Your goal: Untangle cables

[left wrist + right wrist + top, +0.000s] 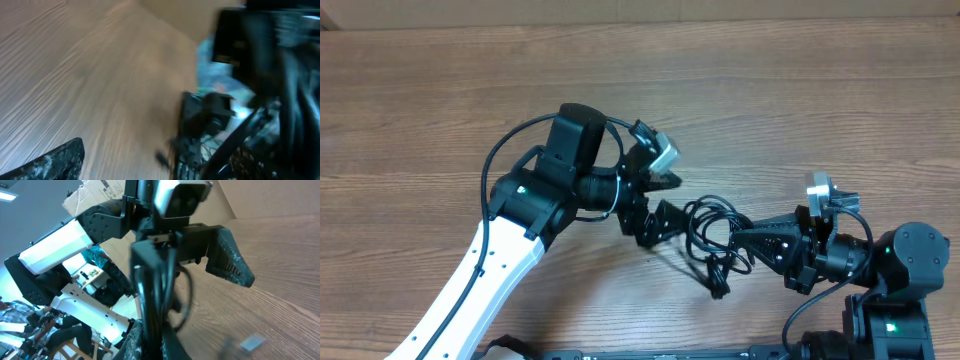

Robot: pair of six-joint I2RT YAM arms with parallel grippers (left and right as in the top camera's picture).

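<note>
Tangling above the wood-grain table [440,120], the cables [710,228] sit between both arms.
Left gripper [670,200] is spread; right gripper [745,240] pinches the cables; cardboard box [97,194] behind.

Cables between two claws, mid-table.

Tangle of cables [710,225] held above the table [430,90], right at the tips of the right claw [738,240], reaching away toward the left claw [665,200] facing it from the other side. Far loops just beside the left claw's nearer finger [665,220]; touching or not, unclear. One loose end trailing sideways from the right claw's tips, toward the robot's edge of the table. From the right wrist, cables rising straight ahead, with the left claw's other finger [230,265] off to the right.
</note>
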